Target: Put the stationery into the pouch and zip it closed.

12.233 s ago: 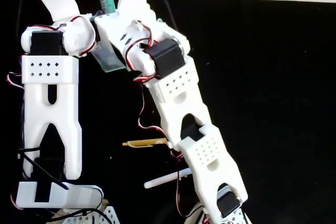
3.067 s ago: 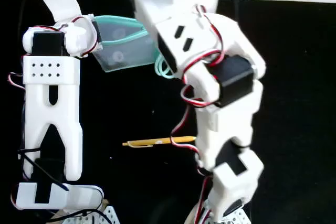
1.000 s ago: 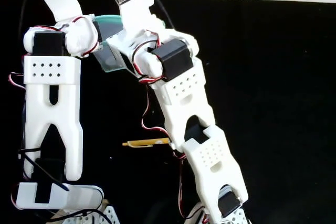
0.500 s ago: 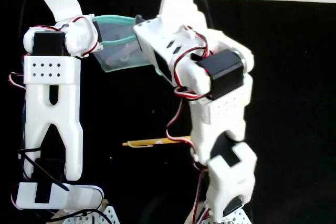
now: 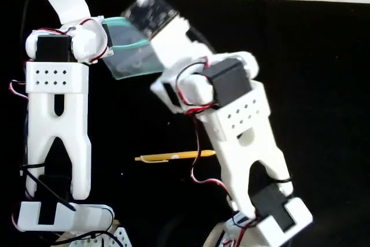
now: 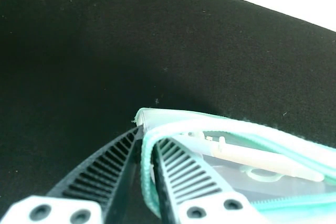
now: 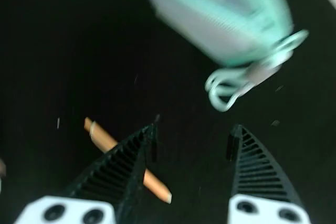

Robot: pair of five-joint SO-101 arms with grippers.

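**Clerk:** High view first. Where do things stand?

**Inspector:** The left arm (image 5: 55, 114) stands at the left side of the table. Its far end meets one corner of the pouch (image 5: 136, 62), which is clear-walled with a teal band along its top. The right arm (image 5: 240, 125) leans in from the middle, its wrist just beside the pouch's other end. A yellow pen (image 5: 173, 156) lies flat on the black table cover (image 5: 324, 85), well apart from the pouch and nearer the arms' bases. One end of it runs behind the right arm.

**Clerk:** And the left wrist view?

**Inspector:** The left gripper (image 6: 143, 136) is clamped on the pouch's teal edge at the corner, with both ribbed fingers pressed against the fabric. A white pen (image 6: 262, 157) lies inside the pouch, seen through the clear wall. I cannot tell whether the zip is run shut.

**Clerk:** Right wrist view?

**Inspector:** The right gripper (image 7: 194, 129) has its jaws wide apart, with nothing between them but the black cover. The pouch sits beyond the fingertips and is blurred. Its zip pull ring (image 7: 227, 88) hangs from the near end, close to the gap and touching neither finger. The yellow pen lies on the cover, partly hidden behind one finger.
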